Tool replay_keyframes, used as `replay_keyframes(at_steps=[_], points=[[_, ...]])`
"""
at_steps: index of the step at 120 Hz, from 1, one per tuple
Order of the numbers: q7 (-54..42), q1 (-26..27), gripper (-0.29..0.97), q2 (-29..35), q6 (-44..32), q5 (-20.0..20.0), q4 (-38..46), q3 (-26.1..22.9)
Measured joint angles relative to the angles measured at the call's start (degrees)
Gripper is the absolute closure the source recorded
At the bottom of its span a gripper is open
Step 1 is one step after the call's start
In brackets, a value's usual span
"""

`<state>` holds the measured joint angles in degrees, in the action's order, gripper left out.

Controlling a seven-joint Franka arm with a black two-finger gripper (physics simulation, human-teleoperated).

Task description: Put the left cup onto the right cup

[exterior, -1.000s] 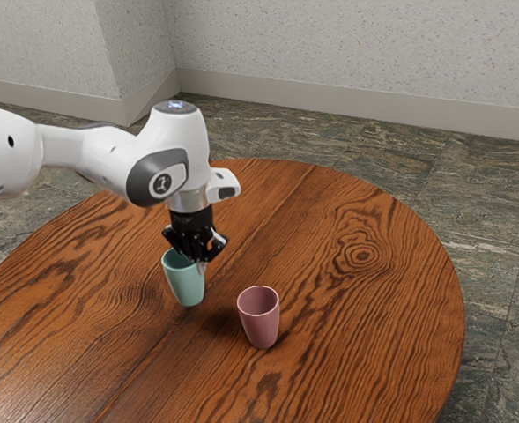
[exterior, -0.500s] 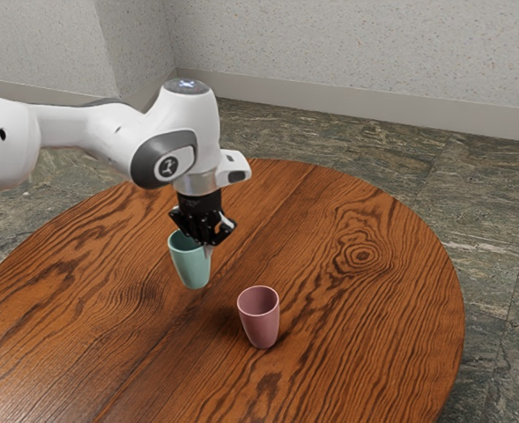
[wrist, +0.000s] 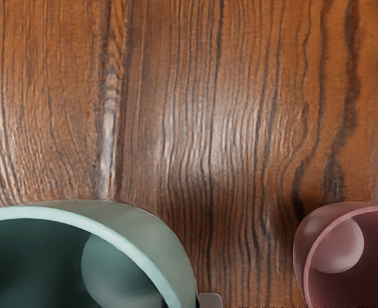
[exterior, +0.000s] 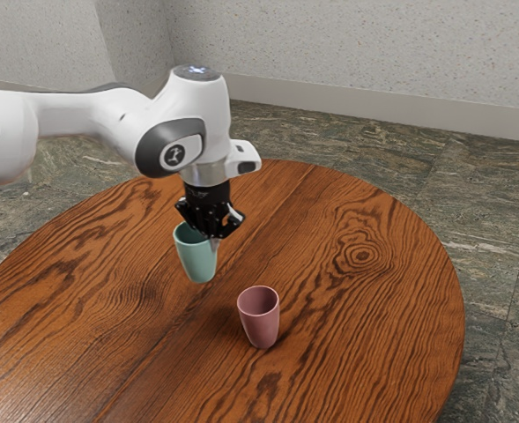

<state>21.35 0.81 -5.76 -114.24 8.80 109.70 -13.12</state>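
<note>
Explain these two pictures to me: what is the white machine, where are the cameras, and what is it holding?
The white jointed machine is a robot arm; the black two-finger gripper at its end is its hand. One picture comes from a camera beside the arm, the other from a camera on the hand, looking down. On the round wooden table stands a dusty-pink tapered cup. The gripper pinches the rim of a mint-green tapered cup and holds it above the table, to the exterior view's left of the pink one. In the wrist view the green cup looms large under the hand.
</note>
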Motion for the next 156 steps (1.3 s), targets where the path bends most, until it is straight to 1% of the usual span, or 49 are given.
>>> replay_keyframes(at_steps=[67,100,156], points=[[3.2,-0.1,0.79,0.6,3.1,0.0,-1.7,-3.1],[4.9,0.0,0.79,-0.1,4.6,0.0,-4.3,-5.4],[8.0,-0.1,0.79,-1.2,4.8,0.7,-5.2,-7.6]])
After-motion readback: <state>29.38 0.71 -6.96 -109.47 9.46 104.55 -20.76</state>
